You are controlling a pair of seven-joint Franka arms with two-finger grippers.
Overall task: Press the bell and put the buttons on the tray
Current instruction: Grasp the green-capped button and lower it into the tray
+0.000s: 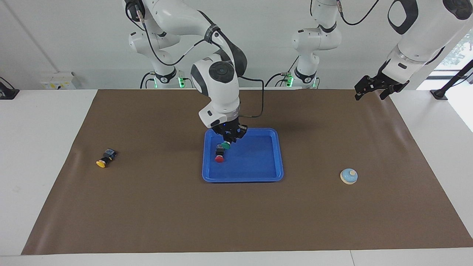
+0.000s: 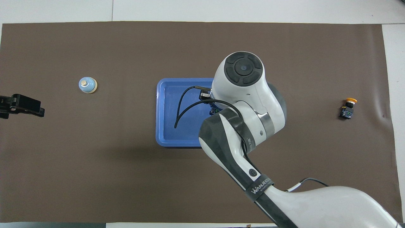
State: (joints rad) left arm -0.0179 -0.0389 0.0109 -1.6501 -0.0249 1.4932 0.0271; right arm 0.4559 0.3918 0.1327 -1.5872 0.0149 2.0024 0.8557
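Holding the green button [image 1: 225,145] clamped in my right gripper [image 1: 228,141] over the tray [image 1: 258,177], where the red button [image 1: 219,158] already lies, I count the yellow button [image 1: 101,162] left on the mat, the bell [image 1: 349,176] there too, and my left gripper [image 1: 370,88] waiting wide.

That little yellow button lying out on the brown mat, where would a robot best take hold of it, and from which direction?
Probably by the black body of the yellow button, coming straight down from above. It lies on its side on the brown mat, cap pointing away from the robots, so the body's two long flanks are exposed and nothing stands close by. The round cap looks likelier to slip between jaws.
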